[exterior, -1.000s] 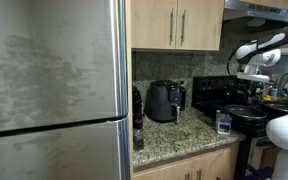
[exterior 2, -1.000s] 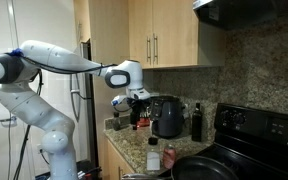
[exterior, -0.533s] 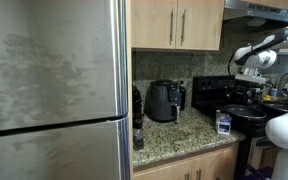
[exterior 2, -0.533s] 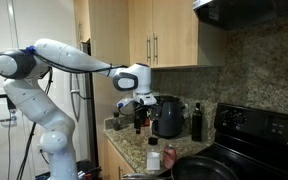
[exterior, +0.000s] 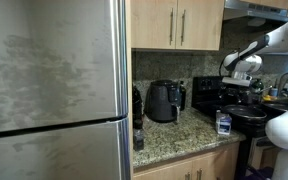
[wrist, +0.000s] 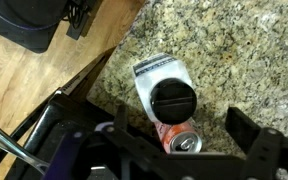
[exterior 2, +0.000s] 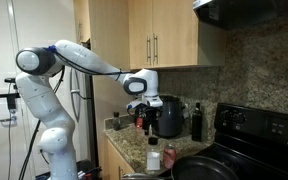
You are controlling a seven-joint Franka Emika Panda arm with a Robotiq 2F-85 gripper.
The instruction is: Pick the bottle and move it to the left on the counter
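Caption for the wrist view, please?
Open gripper above a white bottle and a red can on the granite counter.

The frame of my gripper (wrist: 176, 128) is covering part of the reddish can (wrist: 181, 141) sitting between my fingers (wrist: 252, 140), and the picture's edge is cutting those fingers off. Just ahead of me, the label on the bottle (wrist: 164, 85) is blurring too much for reading.

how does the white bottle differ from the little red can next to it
The bottle is white with a black cap; the can is reddish with a silver top. The bottle looks wider than the can. Both stand upright, close together on the granite counter.
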